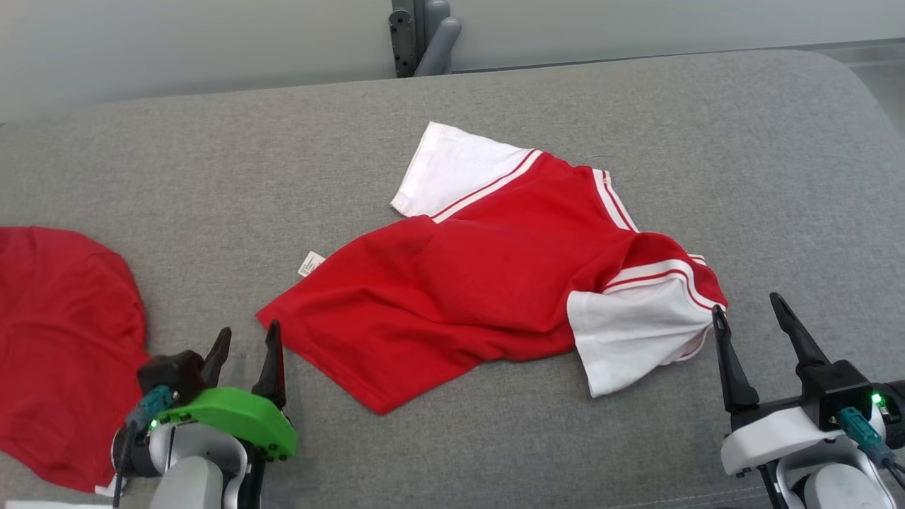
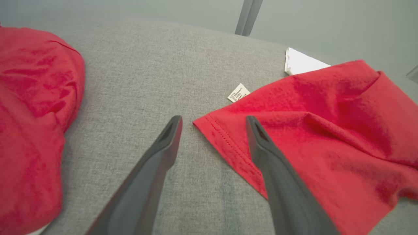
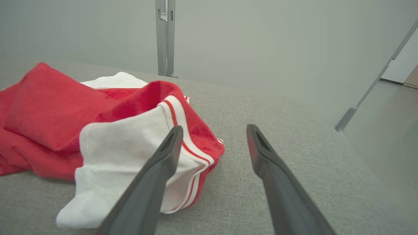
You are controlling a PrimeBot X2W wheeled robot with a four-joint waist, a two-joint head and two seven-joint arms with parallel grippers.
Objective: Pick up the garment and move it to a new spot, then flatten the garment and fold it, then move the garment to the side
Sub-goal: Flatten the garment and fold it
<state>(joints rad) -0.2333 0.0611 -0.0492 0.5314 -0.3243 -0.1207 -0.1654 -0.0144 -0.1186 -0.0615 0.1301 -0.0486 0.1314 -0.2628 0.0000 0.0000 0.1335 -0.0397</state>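
The garment [image 1: 495,283], a red T-shirt with white sleeves and red-and-white striped trim, lies near the middle of the grey padded surface [image 1: 778,177]. It is rumpled, not flat. Its long axis runs across the surface from the robot's near left to its far right, slightly tilted. The hem end points left, with one hem corner closest to the left gripper [image 1: 249,331]. The shoulder end points right. One white sleeve [image 1: 452,166] lies flat at the far edge of the garment. The other white sleeve [image 1: 636,332] is bunched at the near right, with red fabric folded over its top. A small white care label [image 1: 310,263] sticks out from the left edge, resting on the surface.

The left gripper's fingers are spread and hold nothing. In the left wrist view the hem corner lies between the two fingertips; contact cannot be determined. The right gripper [image 1: 748,305] is also spread and empty. Its inner fingertip stands just beside the bunched sleeve.

A second red cloth [image 1: 63,339] lies at the far left, well apart from the garment.
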